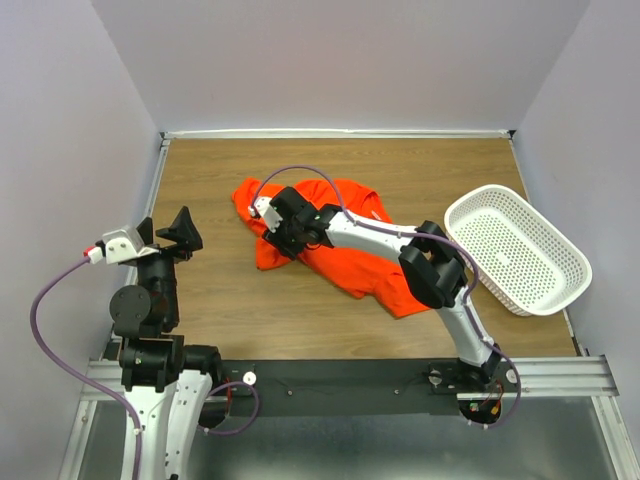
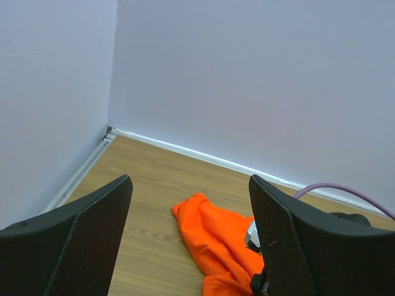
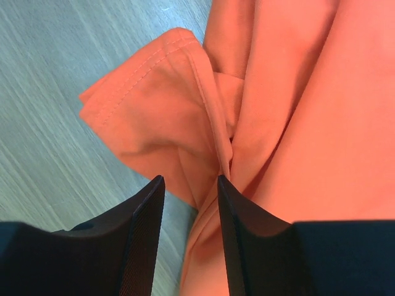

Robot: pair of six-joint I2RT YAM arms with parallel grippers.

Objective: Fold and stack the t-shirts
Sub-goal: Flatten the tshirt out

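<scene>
While the tabletop [image 1: 220, 300] carries the orange t-shirt [image 1: 350, 262] crumpled just left of the white basket [image 1: 515, 250], all your folding and stacking lies ahead. Your right gripper [image 3: 188, 180] narrowly straddles a fold at the shirt's end farthest from the basket, and your left gripper [image 2: 190, 180] hangs wide and empty, farther from the basket.

The left arm [image 1: 150, 310] and right arm [image 1: 370, 238] share white shells and bulky black round joint housings. A thin purple cable [image 1: 40, 300] runs along the left arm, and a second purple cable [image 1: 300, 171] along the right. The left gripper [image 2: 191, 185] and right gripper [image 3: 190, 185] have broad black fingers [image 2: 92, 234] with fine dotted mesh pads. The left wrist carries a white block [image 1: 120, 243] with a small red tip.
</scene>
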